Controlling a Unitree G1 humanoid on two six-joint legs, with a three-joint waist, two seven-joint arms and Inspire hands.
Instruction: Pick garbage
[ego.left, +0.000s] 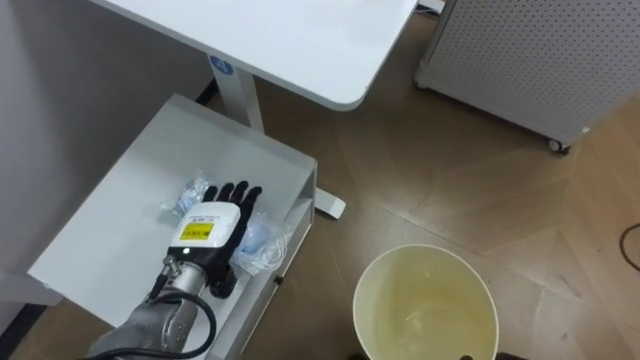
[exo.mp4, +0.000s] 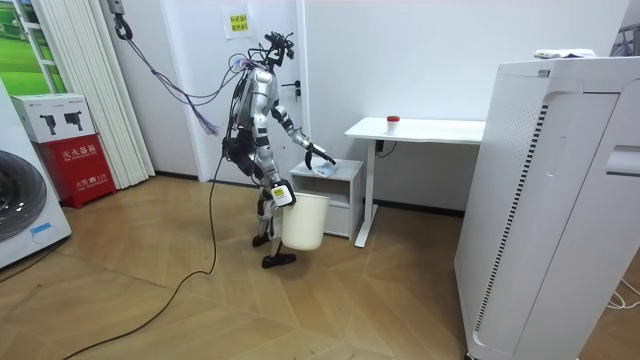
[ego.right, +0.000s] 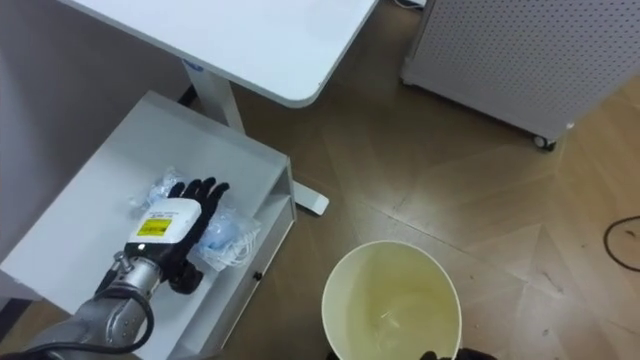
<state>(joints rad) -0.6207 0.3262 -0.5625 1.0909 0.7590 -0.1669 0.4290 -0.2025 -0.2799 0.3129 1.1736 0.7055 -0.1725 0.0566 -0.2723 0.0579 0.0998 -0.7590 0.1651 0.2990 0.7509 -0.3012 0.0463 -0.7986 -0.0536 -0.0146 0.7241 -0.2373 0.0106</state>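
Note:
Crumpled clear plastic garbage (ego.left: 262, 243) lies on top of a low white cabinet (ego.left: 120, 210) beside a desk leg. My left hand (ego.left: 215, 228) rests on it, black fingers stretched out flat over the plastic, open. Part of the wrapper sticks out to the left of the fingers and part to the right. A cream bin (ego.left: 372, 300) hangs at my right side, off the floor in the room view, with nothing large inside. My right hand (exo.mp4: 283, 196) holds it at the rim, and dark fingertips (ego.left: 465, 357) hook over the near edge.
A white desk (ego.left: 300, 40) stands over the cabinet's far side, its foot (ego.left: 330, 206) on the wood floor. A white perforated unit on castors (ego.left: 540, 60) stands at the far right. A dark cable (ego.left: 630, 245) lies at the right edge.

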